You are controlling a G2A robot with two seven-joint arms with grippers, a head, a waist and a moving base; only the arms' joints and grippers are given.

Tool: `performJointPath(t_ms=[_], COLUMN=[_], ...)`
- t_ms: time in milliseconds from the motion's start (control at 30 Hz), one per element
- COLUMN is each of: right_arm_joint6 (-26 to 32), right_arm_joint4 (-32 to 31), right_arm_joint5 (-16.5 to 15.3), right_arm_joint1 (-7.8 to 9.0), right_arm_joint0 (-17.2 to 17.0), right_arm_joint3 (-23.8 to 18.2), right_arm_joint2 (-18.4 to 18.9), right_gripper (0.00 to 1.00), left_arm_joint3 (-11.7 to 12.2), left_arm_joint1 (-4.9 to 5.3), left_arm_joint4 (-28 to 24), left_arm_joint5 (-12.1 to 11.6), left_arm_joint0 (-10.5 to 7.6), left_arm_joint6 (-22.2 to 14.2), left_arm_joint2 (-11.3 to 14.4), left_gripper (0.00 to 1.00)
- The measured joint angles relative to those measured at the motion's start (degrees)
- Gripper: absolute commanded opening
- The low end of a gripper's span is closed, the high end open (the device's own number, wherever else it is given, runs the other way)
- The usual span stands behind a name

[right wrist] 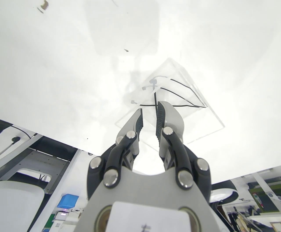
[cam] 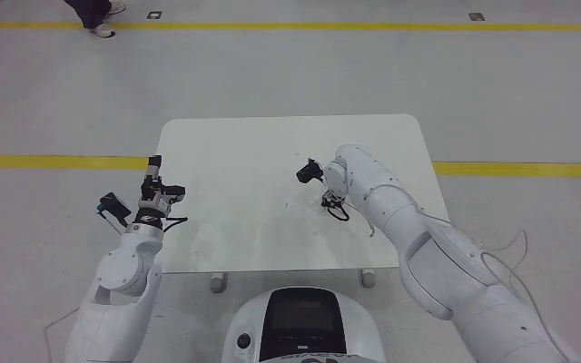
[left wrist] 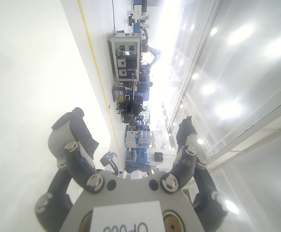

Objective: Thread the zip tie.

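Top: the bench stretched open from centre to its 9 o'clock edge; the right gripper's black cable curled at 4 o'clock. Left wrist: left jaws gaped wide, empty. Right wrist: right jaws stood narrowly parted, gripping nothing, above a clear tray.

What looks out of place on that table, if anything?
Nothing is broken or spilled. The black zip ties lie crossed over one another on a clear tray, not lined up, close to the right gripper. A few dark specks mark the white table.
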Motion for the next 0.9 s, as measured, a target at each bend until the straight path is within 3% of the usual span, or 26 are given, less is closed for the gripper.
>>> performJointPath(t_ms=[167,367,767,900], right_arm_joint6=[-0.2,-1.3,-1.5,-1.6], right_arm_joint4=[-0.6,-2.5,-2.9,-3.2], right_arm_joint5=[-0.1,2.6,2.3,2.7], right_arm_joint1=[-0.53,-1.02,-1.88,-2.19], right_arm_joint0=[-0.1,0.0,-0.1,0.0], right_arm_joint3=[0.3,1.3,2.7,3.2], right_arm_joint2=[-0.4,-0.9,-0.9,-0.9], right_gripper=[0.19,0.18,0.18,0.14], left_arm_joint3=[0.0,0.0,0.0,0.0], left_arm_joint1=[0.0,0.0,0.0,0.0], left_arm_joint4=[0.0,0.0,0.0,0.0], left_arm_joint5=[0.0,0.0,0.0,0.0], left_arm_joint0=[0.0,0.0,0.0,0.0], left_arm_joint6=[0.0,0.0,0.0,0.0], left_arm_joint2=[0.0,0.0,0.0,0.0], left_gripper=[1.0,1.0,1.0,1.0])
